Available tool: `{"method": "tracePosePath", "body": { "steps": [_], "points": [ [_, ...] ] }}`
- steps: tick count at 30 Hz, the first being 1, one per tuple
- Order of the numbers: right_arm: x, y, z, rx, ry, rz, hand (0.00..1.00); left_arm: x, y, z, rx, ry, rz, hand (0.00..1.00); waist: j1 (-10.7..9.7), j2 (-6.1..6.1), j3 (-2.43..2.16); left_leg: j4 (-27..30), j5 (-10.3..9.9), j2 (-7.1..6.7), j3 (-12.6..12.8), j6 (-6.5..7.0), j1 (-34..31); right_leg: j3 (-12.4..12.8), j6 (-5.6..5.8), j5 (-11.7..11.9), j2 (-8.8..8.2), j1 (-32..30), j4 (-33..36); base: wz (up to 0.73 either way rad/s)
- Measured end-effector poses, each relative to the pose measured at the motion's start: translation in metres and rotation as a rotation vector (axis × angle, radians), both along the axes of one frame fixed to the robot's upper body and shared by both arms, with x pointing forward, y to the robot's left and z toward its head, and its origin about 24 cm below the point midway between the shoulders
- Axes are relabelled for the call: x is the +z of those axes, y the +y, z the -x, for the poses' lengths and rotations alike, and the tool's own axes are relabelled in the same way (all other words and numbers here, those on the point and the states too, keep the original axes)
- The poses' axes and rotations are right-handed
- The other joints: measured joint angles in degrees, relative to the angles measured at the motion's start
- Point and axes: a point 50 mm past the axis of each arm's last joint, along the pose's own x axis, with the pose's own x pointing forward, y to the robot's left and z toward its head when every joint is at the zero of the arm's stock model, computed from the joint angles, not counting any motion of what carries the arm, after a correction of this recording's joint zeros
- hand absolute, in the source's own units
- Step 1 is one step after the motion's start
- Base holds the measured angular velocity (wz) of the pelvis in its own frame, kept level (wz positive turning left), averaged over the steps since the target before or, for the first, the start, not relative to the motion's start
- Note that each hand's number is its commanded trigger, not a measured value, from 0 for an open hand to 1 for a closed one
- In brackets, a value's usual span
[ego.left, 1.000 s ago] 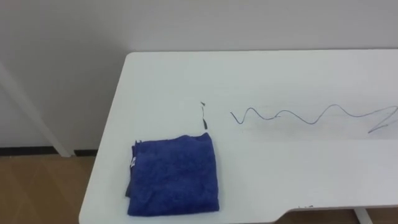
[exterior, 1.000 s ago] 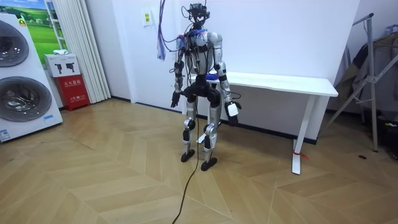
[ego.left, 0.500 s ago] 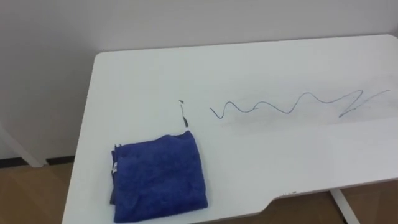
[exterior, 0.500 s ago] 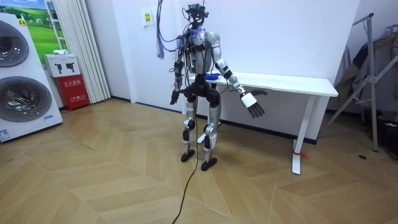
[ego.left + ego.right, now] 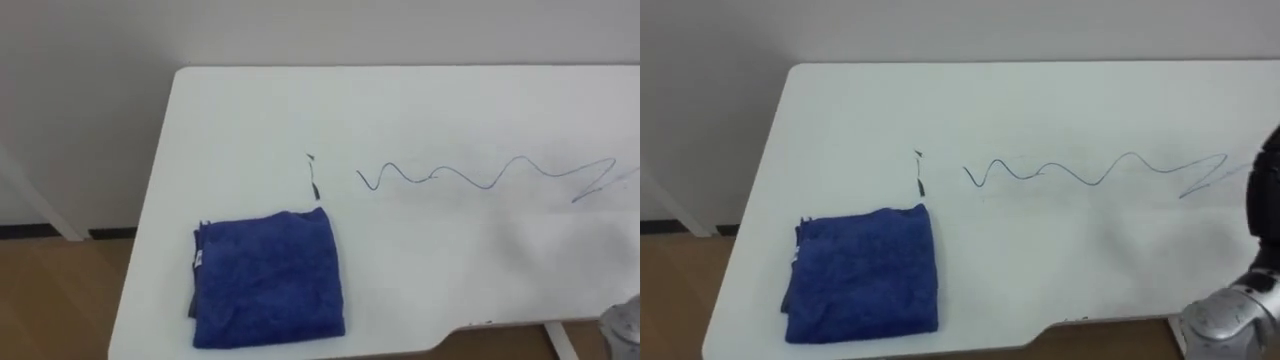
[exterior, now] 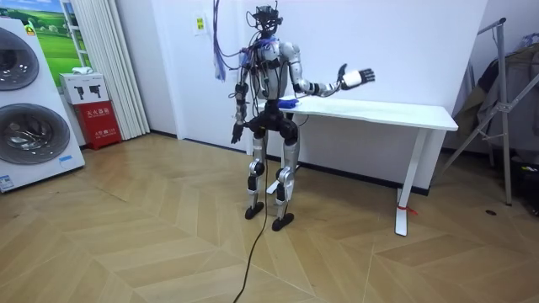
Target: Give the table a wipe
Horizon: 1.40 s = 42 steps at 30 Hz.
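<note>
Standing at 1 end of the white table [image 5: 420, 100], holding the right hand [image 6: 358, 77] high above it, spread and grasping nothing. Letting the left hand [image 6: 237, 135] hang by the hip, its state too small to tell. Needing to come down and leftward to the folded blue cloth [image 5: 266, 275], lying at the near left corner, left of the pen squiggle [image 5: 455, 170], cut off rightward.

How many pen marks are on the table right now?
2: a short dark mark just beyond the blue cloth's far corner, and a long wavy line to its right. More may lie offscreen.
</note>
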Motion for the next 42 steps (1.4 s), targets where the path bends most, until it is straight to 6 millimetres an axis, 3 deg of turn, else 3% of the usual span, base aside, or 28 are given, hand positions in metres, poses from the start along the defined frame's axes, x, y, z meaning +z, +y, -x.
{"method": "tracePosePath", "body": {
  "steps": [7,11,15,18,22,29,42],
  "points": [
    [0.032,0.039,-0.018,0.214,-0.097,0.135,0.0,-0.003,-0.006,0.006,-0.037,0.031,0.019,0.0,1.7,0.74,0.07,0.6,0.0,0.05,0.0,0.0,-0.2,-0.4,-0.03,0.0,-0.08,0.1,0.1,0.0],
    [0.044,0.071,-0.026,0.395,-0.113,0.202,0.0,-0.003,-0.008,0.0,-0.063,0.01,0.037,0.0,2.1,0.65,0.01,0.8,0.0,0.27,0.0,-0.03,-1.3,-0.4,-0.33,0.2,0.15,-0.4,0.2,0.0],
    [0.052,0.087,-0.029,0.501,-0.112,0.237,0.0,-0.003,-0.01,-0.01,-0.086,-0.024,0.052,0.0,3.4,0.32,-0.19,0.7,0.0,0.31,0.0,-0.03,-1.3,-0.4,-0.32,0.3,0.15,-0.4,0.2,0.0],
    [0.064,0.107,-0.029,0.598,-0.129,0.318,0.0,-0.004,-0.012,-0.017,-0.104,-0.041,0.063,0.0,4.0,0.5,-0.08,0.8,0.0,0.28,-0.2,-0.03,-1.3,-0.6,-0.32,0.3,0.13,-0.2,0.1,0.04],
    [0.061,0.131,-0.029,0.726,-0.085,0.424,0.0,-0.002,-0.014,-0.033,-0.136,-0.103,0.069,0.0,5.4,0.34,-0.18,0.8,0.0,0.21,-0.8,-0.03,-1.7,-1.1,-0.32,0.3,0.08,-0.3,-0.1,0.06],
    [0.047,0.173,-0.026,0.974,-0.002,0.394,0.0,-0.004,-0.023,-0.046,-0.215,-0.132,0.095,0.0,7.3,0.36,-0.13,0.7,0.0,0.17,-1.6,-0.04,-1.9,-1.9,-0.28,0.6,0.1,-0.1,-1.0,0.05],
    [0.02,0.214,-0.01,1.257,0.163,0.421,0.0,-0.004,-0.021,-0.05,-0.275,-0.118,0.089,0.0,9.7,-0.09,0.26,0.7,0.0,0.11,-2.3,-0.04,-2.9,-2.7,-0.25,0.6,0.06,-0.3,-1.1,0.04]
  ]
}}
